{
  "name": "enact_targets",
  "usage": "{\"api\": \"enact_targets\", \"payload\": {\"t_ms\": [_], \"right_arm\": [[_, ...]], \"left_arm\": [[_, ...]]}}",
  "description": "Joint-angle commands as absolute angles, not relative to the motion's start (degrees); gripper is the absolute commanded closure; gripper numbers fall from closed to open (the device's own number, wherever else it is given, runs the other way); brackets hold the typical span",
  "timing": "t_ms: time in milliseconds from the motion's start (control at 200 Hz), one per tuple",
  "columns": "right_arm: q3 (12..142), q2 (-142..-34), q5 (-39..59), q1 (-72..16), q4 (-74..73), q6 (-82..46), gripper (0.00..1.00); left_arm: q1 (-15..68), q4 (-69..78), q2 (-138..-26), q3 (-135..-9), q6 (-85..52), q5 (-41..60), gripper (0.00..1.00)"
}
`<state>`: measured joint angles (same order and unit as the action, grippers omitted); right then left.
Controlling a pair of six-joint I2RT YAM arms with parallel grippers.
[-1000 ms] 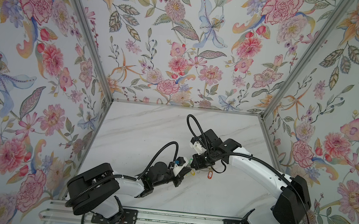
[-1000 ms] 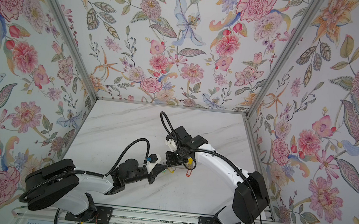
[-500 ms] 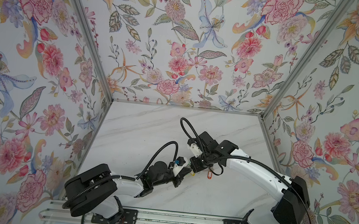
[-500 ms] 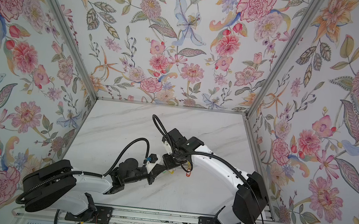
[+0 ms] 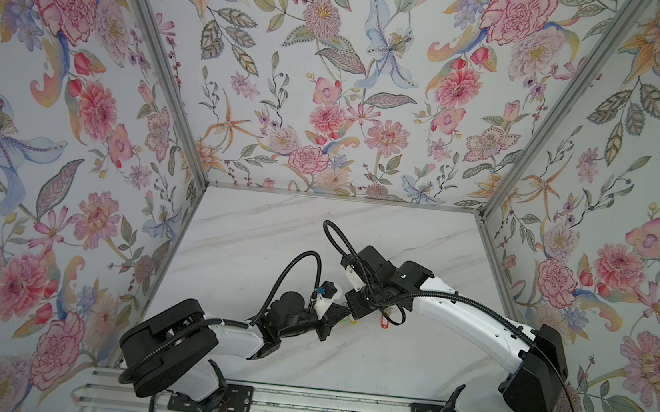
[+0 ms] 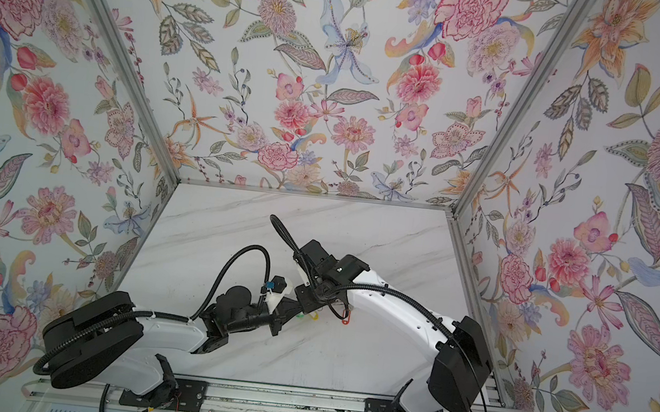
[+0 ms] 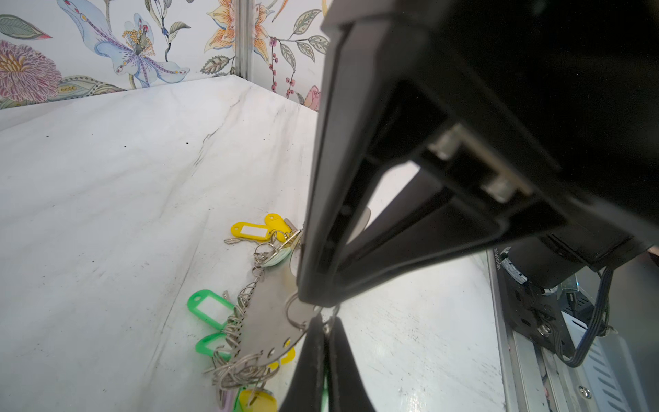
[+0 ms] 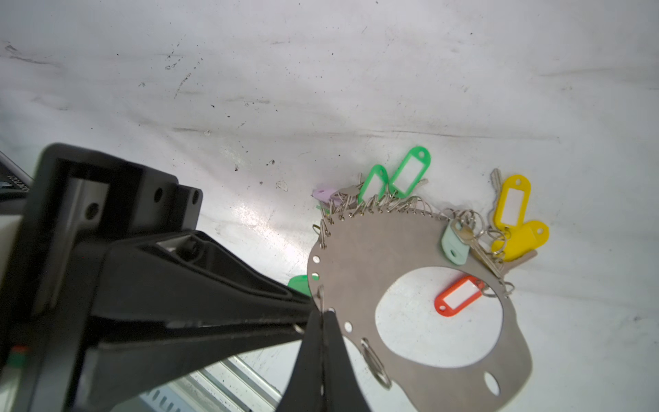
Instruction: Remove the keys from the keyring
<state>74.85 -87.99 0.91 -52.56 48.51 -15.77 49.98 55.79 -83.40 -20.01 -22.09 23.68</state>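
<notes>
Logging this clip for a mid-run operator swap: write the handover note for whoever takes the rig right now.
Grippers: left gripper shut, right gripper shut, tips meeting at the rim of the keyring; whether they pinch the plate or one of its little wire rings is unclear.
Things: keyring between the arms, low over the table; keys with green tags, yellow tags and a red-orange tag cluster around it.
Done: no key plainly free.
Left: work the keys off.

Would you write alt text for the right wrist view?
A flat grey metal keyring with a large hole is held at its rim by the left gripper, the shut right gripper alongside. Silvery keys with green, yellow and red-orange tags line its rim.
</notes>
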Motion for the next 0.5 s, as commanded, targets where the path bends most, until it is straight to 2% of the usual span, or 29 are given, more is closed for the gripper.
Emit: {"api": "enact_targets", "payload": {"t_ms": [0,215,495], "right_arm": [[75.7,-88.1,-5.7,-53.2,47.5,-14.5,1.00],[74.8,-87.0,-10.9,-54.5,46.0,-13.3,1.00],[73.9,-85.1,-10.9,-54.6,44.8,-12.2,1.00]], "left_arm": [[49.4,61.9,-83.3,-21.5,-25.3,29.4,1.00],[48.6,51.4,-82.0,-24.9,-26.0,30.0,1.00],[45.3,51.4,-82.8,-23.7,-27.9,32.5,1.00]]}}
